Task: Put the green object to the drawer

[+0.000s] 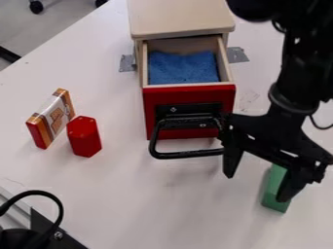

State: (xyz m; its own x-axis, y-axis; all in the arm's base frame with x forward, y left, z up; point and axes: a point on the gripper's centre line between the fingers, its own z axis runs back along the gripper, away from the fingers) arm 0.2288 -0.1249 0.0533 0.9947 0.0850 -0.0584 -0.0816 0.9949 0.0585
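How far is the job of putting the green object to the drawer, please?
Ready: the drawer is open, with a blue soft piece inside. In hand: nothing seems gripped; the tool is open, one finger overlapping the green object in view. Left: probably grasp it, lift it, and place it inside, as it lies on the table.

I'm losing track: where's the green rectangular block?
The block lies at the camera view's lower right, partly behind the black gripper, right of the red-fronted drawer.

Your green block [272,191] is lying outside the drawer [189,95], which is standing open, showing you its red front and black handle.
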